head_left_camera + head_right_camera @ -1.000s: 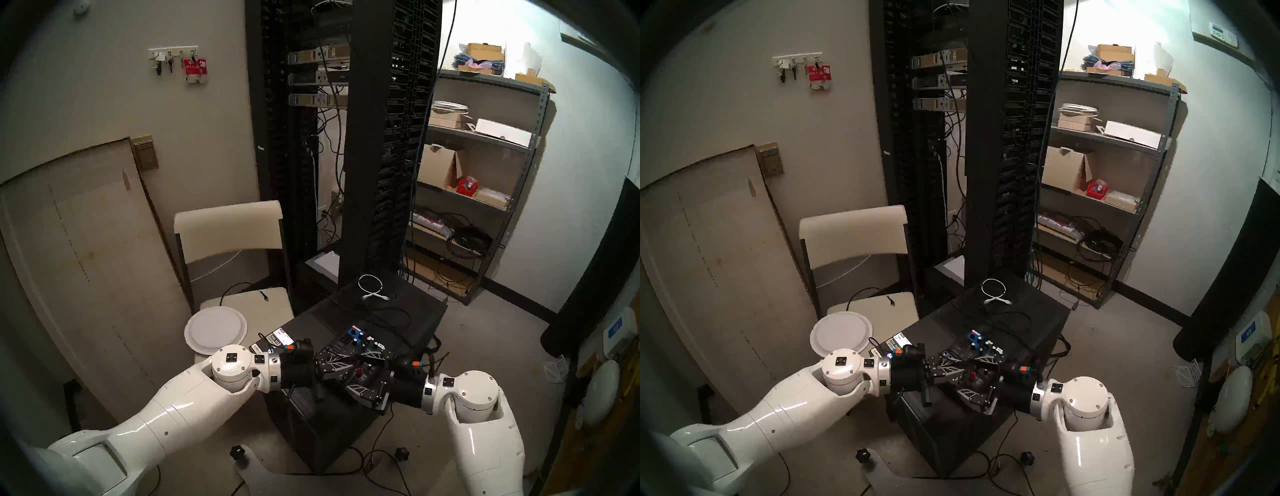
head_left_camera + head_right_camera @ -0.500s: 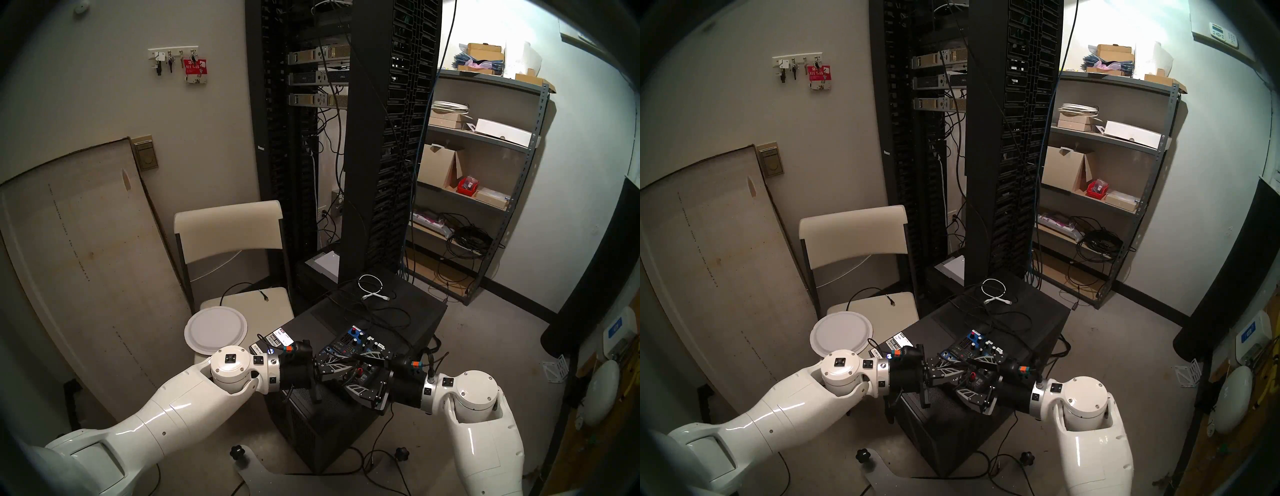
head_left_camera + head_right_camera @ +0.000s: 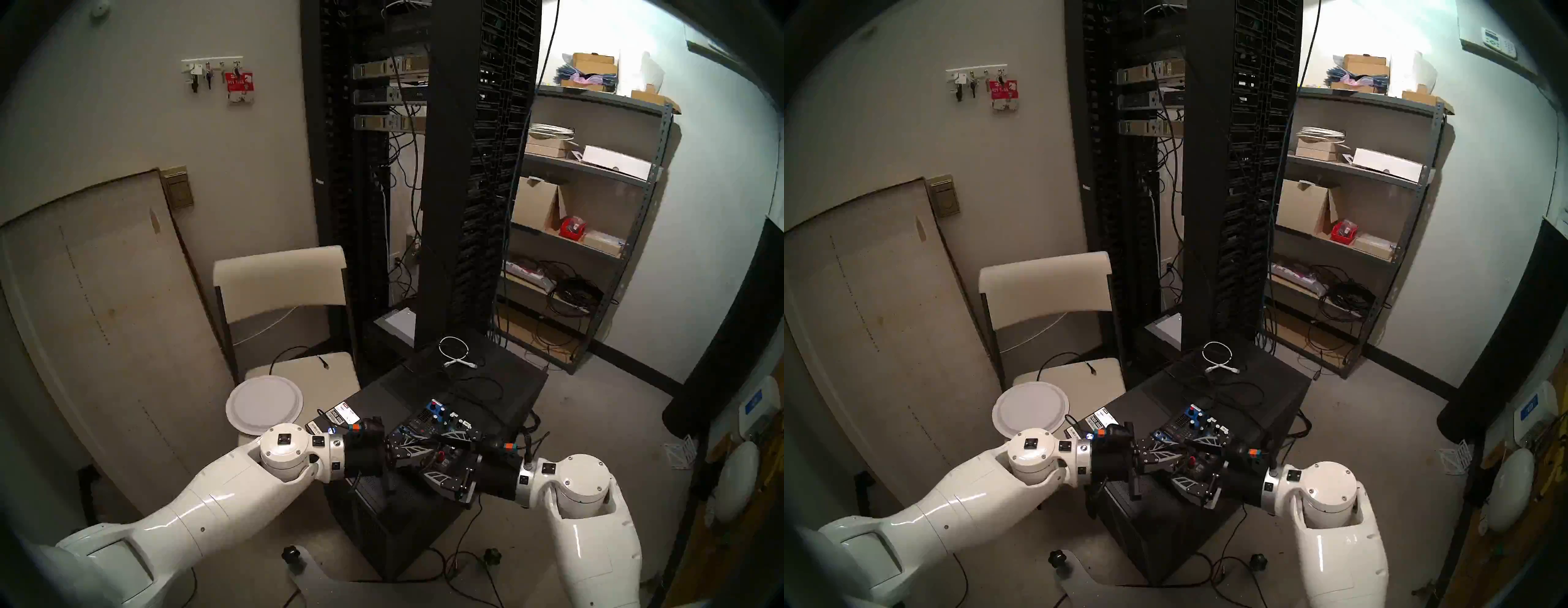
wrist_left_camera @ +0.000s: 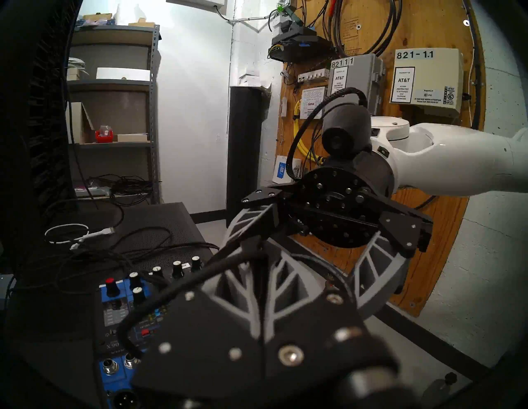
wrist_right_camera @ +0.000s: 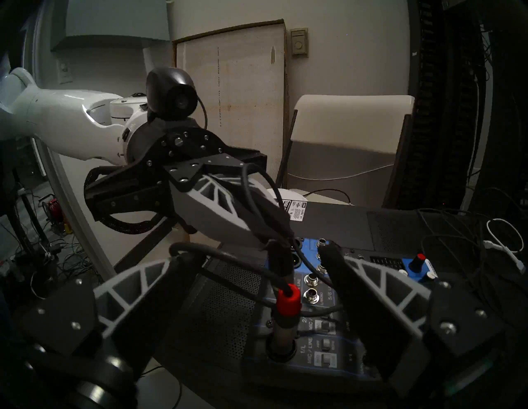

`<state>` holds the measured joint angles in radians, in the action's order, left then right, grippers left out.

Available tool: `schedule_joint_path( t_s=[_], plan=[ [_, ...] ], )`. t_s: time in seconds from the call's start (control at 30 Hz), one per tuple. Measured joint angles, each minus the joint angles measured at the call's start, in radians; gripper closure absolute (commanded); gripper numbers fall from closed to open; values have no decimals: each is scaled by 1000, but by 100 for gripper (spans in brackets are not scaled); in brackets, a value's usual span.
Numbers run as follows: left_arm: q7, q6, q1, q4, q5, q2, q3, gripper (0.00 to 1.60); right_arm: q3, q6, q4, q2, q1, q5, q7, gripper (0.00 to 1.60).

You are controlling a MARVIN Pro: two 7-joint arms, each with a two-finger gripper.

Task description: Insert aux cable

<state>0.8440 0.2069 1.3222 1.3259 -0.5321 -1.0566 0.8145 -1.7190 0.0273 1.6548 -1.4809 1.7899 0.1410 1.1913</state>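
Observation:
A small blue and black audio mixer point(image 3: 428, 418) point(image 5: 323, 342) lies on a black cabinet point(image 3: 515, 373). My left gripper point(image 5: 275, 231) point(image 3: 426, 446) hangs over the mixer's sockets, shut on the aux cable point(image 5: 278, 258). The cable's dark plug points down, and its tip is hidden behind a red-collared plug point(image 5: 288, 297) point(image 3: 441, 455) that stands in a mixer socket. A thin black lead loops back over the left fingers. My right gripper point(image 5: 251, 265) point(image 3: 437, 457) faces the left one. It is open, with one finger on each side of the red-collared plug.
Loose black cables point(image 3: 475, 386) and a white coiled cable point(image 3: 454, 352) lie at the far end of the cabinet. A folding chair with a white plate point(image 3: 265, 405) stands to the left. A tall server rack point(image 3: 445, 191) stands behind, with metal shelves point(image 3: 594, 170) to the right.

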Motion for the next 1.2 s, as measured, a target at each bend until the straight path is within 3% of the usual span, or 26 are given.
schedule_joint_path(
  t_s=[1.2],
  plan=[
    [-14, 45, -18, -30, -47, 8, -50, 160, -7, -3, -2, -4, -3, 6, 8, 8]
  ],
)
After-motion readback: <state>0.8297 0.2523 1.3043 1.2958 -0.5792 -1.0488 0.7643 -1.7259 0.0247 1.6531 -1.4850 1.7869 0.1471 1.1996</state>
